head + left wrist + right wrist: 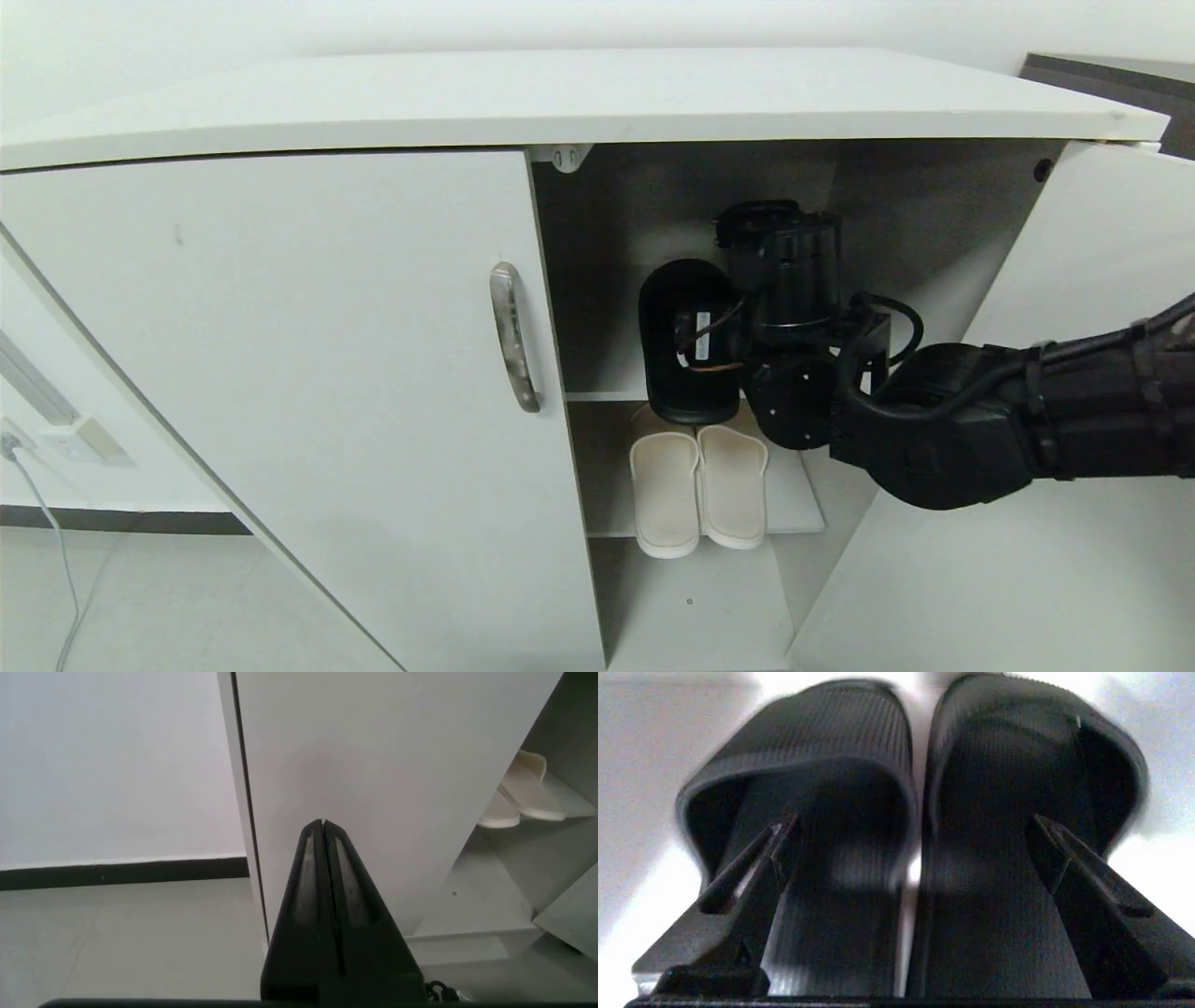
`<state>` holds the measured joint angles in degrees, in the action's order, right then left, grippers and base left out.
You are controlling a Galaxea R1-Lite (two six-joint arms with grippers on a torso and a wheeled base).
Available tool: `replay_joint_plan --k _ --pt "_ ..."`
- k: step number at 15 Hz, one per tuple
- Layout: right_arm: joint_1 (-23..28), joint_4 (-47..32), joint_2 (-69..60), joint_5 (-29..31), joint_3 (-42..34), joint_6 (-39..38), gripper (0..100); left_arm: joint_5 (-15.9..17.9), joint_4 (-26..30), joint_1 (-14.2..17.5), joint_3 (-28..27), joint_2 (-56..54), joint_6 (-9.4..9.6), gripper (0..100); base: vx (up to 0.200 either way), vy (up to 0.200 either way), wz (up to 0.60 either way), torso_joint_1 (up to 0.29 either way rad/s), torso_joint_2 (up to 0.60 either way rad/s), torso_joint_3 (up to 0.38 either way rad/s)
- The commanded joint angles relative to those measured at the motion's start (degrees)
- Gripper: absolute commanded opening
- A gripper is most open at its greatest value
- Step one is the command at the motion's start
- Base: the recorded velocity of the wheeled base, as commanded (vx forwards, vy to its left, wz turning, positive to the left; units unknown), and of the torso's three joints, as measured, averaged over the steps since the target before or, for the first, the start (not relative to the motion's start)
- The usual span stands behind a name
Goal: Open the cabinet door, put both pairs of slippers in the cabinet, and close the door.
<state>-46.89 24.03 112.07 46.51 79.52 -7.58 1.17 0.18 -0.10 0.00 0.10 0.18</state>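
While the right gripper (913, 821) is open at the black slippers (689, 341), their toes point at the cabinet (560, 93) back.

Side by side, long axes running front to back, they sit at the upper shelf's front edge. The fingers are spread, one seemingly inside each slipper, not clamping the pair. The right arm reaches in past the open right door (1074, 280). White slippers (698, 485) lie front to back, overhanging the lower shelf's (794, 504) front edge. The left gripper (323, 826), fingers pressed together, hangs before the closed left door (280, 373).
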Motion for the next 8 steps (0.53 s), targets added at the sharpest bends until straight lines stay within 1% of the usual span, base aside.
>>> replay_joint_plan --k 1,4,8 --pt "-1.9 0.8 -4.6 0.0 -4.5 -0.1 100 0.1 0.0 0.0 0.0 0.1 0.08 0 0.000 0.000 0.00 0.000 0.00 0.000" --pt "-3.8 1.7 -8.8 -0.1 -10.3 -0.2 100 0.1 0.0 0.0 0.0 0.1 0.08 0 0.000 0.000 0.00 0.000 0.00 0.000" --pt "-6.4 1.6 -13.4 -0.6 -17.6 -4.5 100 0.1 0.0 0.0 0.0 0.1 0.08 0 0.000 0.000 0.00 0.000 0.00 0.000"
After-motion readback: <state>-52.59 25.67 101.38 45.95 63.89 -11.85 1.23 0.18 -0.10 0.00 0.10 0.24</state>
